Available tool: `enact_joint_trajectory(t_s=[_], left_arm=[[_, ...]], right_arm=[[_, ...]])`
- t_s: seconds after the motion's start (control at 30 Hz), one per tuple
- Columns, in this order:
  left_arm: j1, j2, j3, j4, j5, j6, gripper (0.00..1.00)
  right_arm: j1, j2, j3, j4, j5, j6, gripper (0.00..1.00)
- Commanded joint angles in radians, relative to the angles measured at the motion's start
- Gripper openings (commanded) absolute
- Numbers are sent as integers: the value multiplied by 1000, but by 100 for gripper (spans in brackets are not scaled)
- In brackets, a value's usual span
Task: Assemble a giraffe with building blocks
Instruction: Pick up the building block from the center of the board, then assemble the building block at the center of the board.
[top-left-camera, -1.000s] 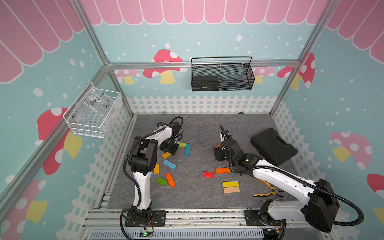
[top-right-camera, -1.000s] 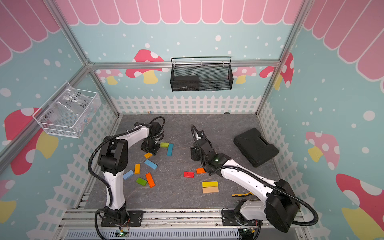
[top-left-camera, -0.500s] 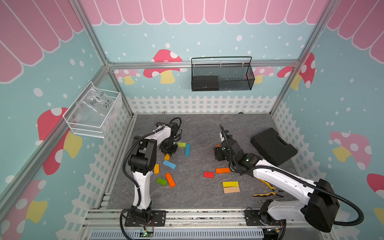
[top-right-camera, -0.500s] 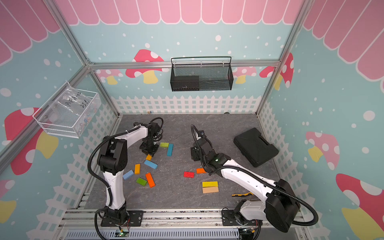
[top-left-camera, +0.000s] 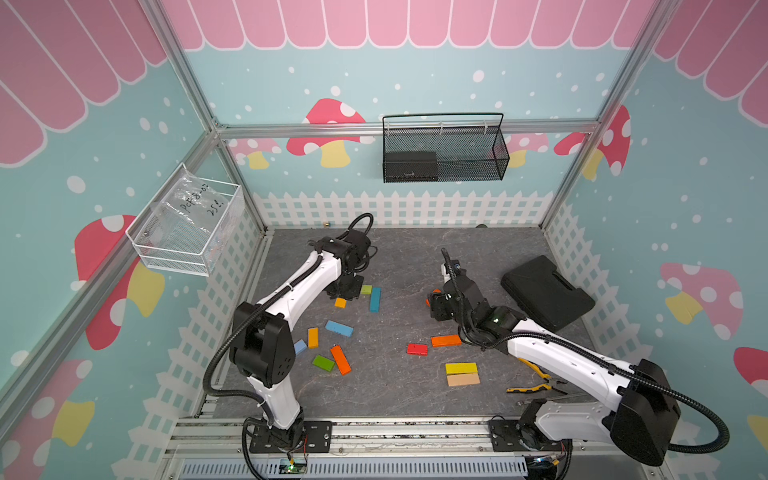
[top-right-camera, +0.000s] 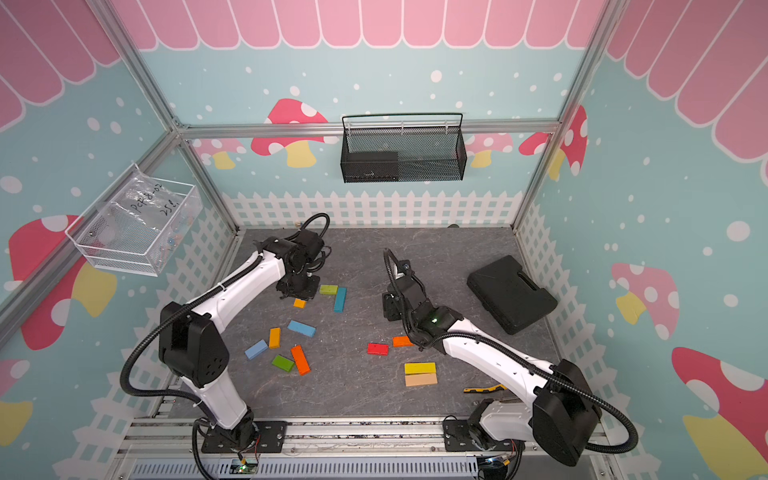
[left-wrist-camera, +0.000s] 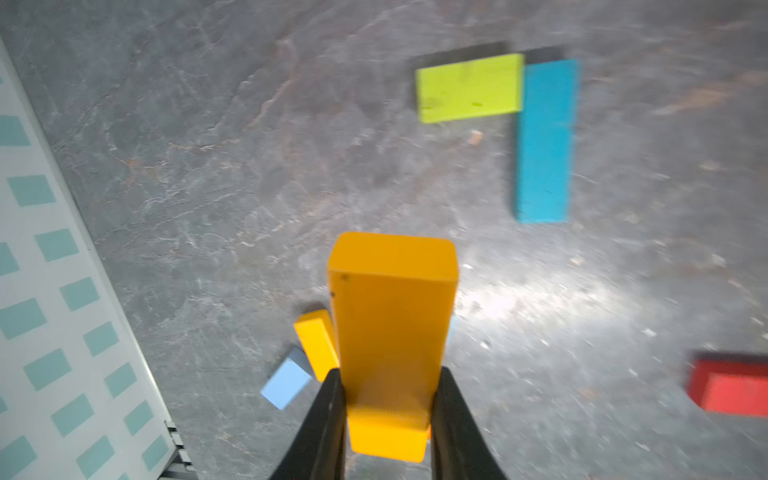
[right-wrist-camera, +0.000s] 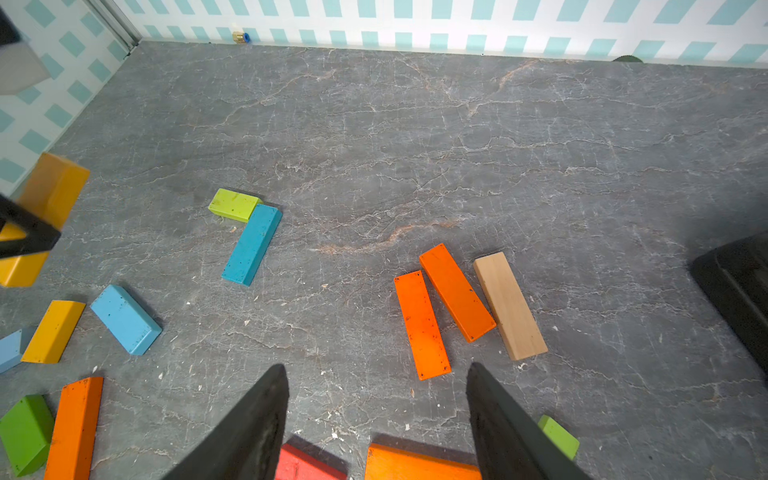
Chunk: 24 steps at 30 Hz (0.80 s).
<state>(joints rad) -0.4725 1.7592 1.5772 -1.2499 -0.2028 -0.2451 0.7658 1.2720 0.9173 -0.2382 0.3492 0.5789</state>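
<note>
Left tool (left-wrist-camera: 388, 376) pinching a yellow block (left-wrist-camera: 390, 316), held off the bench (left-wrist-camera: 208, 166).
Block's long axis runs straight out from the tips; green block (left-wrist-camera: 469, 87) and blue block (left-wrist-camera: 544, 141) ahead. Right tool (right-wrist-camera: 376, 374) spread, empty.

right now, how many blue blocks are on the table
3. The teal block lies against the lime block; the light blue block lies nearer the robot; the pale blue block sits partly behind the left arm. Others may be hidden from view.

Grey slab (top-left-camera: 415, 257) carries scattered blocks (top-left-camera: 339, 328), case (top-left-camera: 546, 293), pliers (top-left-camera: 536, 386).
</note>
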Motion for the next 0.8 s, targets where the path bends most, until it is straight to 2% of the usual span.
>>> enact_joint_trajectory(t_s=[0.0,0.17,0.27,0.47,0.77], left_arm=[[-97,7,-90,-41,20,-166,19],[-184,-19,-209,46,126,-322,19],[-224,6,-229,79,151,-359,19],[-247,95,-238,151,191,-376,21],[-228,211,-191,160,153,-362,25]], right_arm=[[-2,-22,-10,-4,24,22,70],[-3,-36,-23,-15,27,34,70],[-2,-45,-35,-14,30,37,70],[-2,-47,-45,-19,26,47,70],[-2,-50,-52,-24,34,50,70]])
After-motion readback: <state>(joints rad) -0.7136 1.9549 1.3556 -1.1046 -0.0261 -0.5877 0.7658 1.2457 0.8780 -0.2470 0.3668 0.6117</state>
